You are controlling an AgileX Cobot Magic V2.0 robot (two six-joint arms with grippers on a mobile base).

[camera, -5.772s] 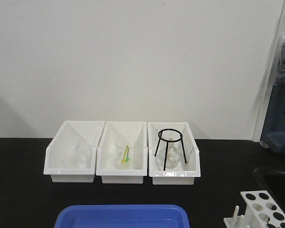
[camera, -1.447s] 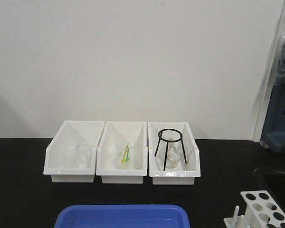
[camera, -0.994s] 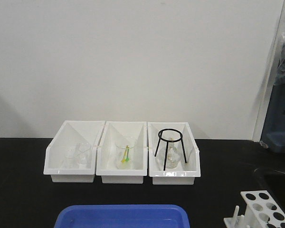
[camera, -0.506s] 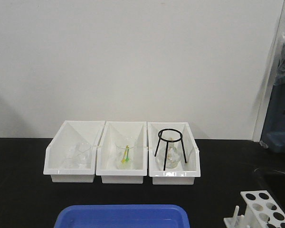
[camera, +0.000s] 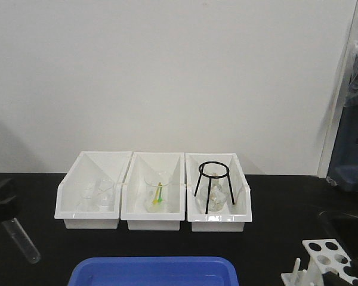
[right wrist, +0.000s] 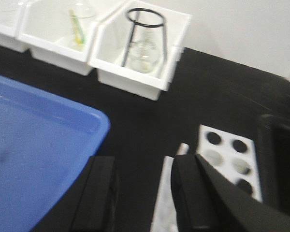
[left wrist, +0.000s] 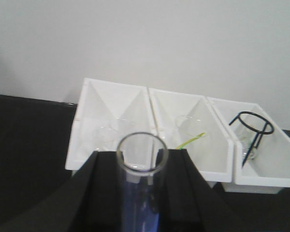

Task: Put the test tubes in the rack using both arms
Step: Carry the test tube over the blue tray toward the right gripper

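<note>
Front-facing view: three bins point(camera: 152, 221), one tray point(camera: 155, 265), one rack point(camera: 325, 250); left hand point(left wrist: 141, 166) grips one test tube point(camera: 22, 241); right hand point(right wrist: 145, 193) spread, empty.

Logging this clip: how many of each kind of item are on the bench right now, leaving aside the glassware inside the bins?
white bins: 3
blue tray: 1
rack: 1
test tube: 1
black tripod stand: 1
Total: 7

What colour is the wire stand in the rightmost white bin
Black; the stand shows best in the front-facing view.
</note>
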